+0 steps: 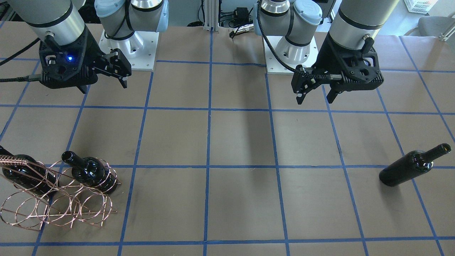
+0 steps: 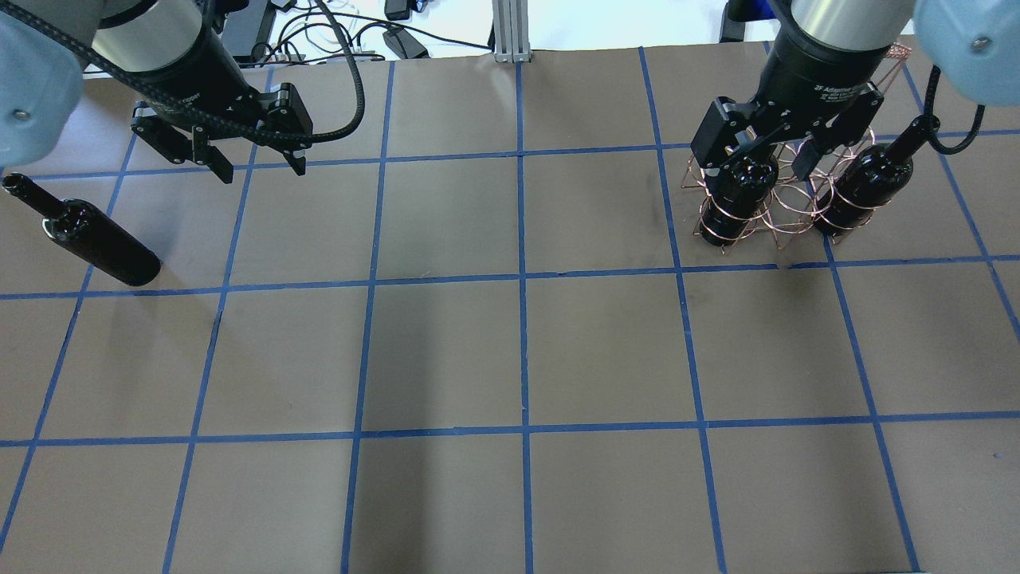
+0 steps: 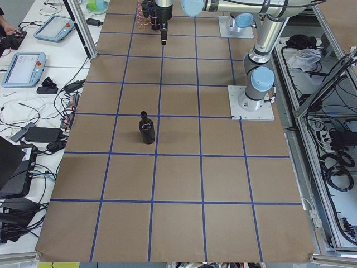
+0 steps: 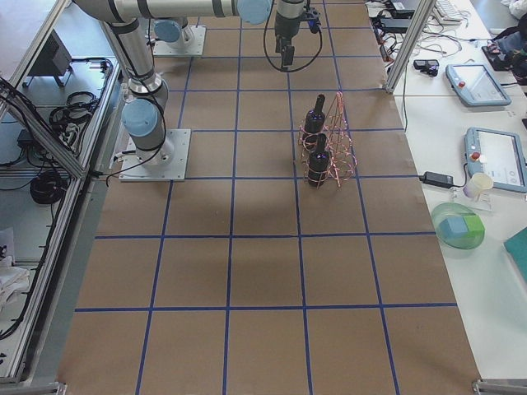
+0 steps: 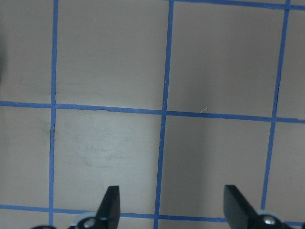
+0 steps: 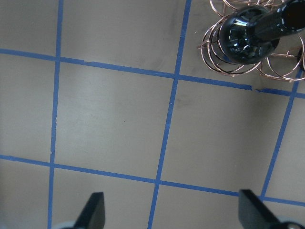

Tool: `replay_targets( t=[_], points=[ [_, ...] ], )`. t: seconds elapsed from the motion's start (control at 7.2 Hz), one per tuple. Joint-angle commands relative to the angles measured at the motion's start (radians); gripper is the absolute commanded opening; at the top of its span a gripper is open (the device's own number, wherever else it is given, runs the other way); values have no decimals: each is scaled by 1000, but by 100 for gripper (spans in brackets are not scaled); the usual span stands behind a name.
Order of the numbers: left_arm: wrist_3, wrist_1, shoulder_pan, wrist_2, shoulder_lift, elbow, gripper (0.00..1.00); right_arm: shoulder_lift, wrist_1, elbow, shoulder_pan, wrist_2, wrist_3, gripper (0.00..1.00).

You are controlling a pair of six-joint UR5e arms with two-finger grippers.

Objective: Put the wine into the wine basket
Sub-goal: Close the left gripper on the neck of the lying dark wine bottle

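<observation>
A dark wine bottle (image 2: pixel 96 239) stands upright and alone on the table; it also shows in the front view (image 1: pixel 414 167) and the left side view (image 3: pixel 146 128). The copper wire wine basket (image 1: pixel 57 206) (image 2: pixel 785 199) holds two more bottles (image 1: pixel 89 172) (image 1: pixel 21 174). My left gripper (image 2: pixel 261 171) (image 1: pixel 314 99) is open and empty, raised beside the lone bottle and apart from it. My right gripper (image 2: pixel 761 171) (image 1: pixel 105 87) is open and empty, raised beside the basket. The right wrist view shows one basket bottle (image 6: pixel 248 38) from above. The left wrist view shows only open fingertips (image 5: pixel 112 205) over bare table.
The table is brown paper with a blue tape grid (image 2: pixel 522 279). The two arm bases (image 1: pixel 128 46) (image 1: pixel 289 49) stand at the robot's edge. Cables and tablets (image 3: pixel 25 67) lie on a side bench beyond the table.
</observation>
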Motion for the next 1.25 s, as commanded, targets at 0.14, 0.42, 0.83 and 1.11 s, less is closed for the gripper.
replay_targets(
  t=[0.14, 0.42, 0.83, 1.11],
  points=[
    [36, 7, 26, 15, 12, -1, 93, 2, 1, 0, 0, -5, 2, 100],
    [252, 9, 218, 24, 10, -6, 93, 0, -14, 0, 0, -4, 3, 100],
    [659, 183, 476, 20, -22, -62, 94, -1, -14, 0, 0, -5, 5, 100],
    [871, 415, 582, -6, -72, -127, 95, -1, -14, 0, 0, -5, 5, 100]
  ],
)
